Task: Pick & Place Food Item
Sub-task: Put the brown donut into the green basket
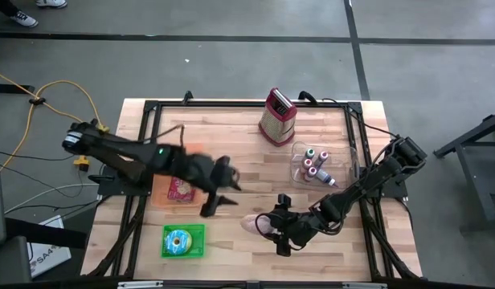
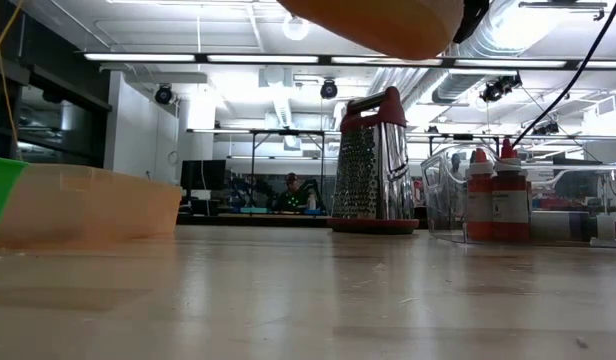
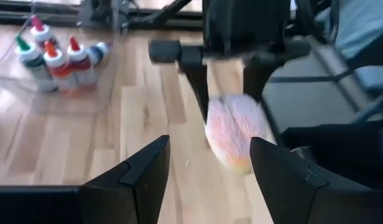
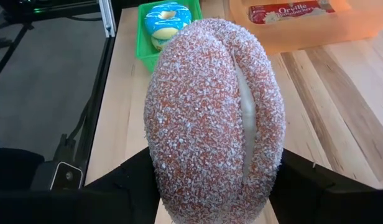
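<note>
The food item is a sugar-coated pastry [image 4: 204, 112] with a cream-filled slit, and my right gripper [image 4: 213, 177] is shut on it. The high view shows it [image 1: 251, 225] near the table's front middle; the low view shows its underside [image 2: 388, 20] above the tabletop. Just left of it, my left gripper [image 1: 219, 205] is open and holds nothing, and its fingers [image 3: 148, 162] point at the pastry [image 3: 235, 134] from a short way off. A green tray [image 1: 183, 241] holds a blue-iced donut [image 4: 166, 22]. Beside it, an orange tray [image 1: 179, 189] holds a popcorn packet [image 4: 291, 11]. My right gripper pinches the pastry between its two fingers, one on each rounded side [image 4: 157, 168], at the end nearer the wrist. The fingers [image 4: 126, 183] come from the table's right, slanting downward. The pastry sticks out ahead of them, slit side up, lifted clear of the table.
A red-topped metal grater [image 1: 278, 116] stands at the far middle. A clear bin [image 1: 297, 172] with small bottles [image 1: 316, 164] sits right of centre. The black frame rails [image 1: 143, 144] run along the table's edges. Bare wood lies between the trays and the pastry.
</note>
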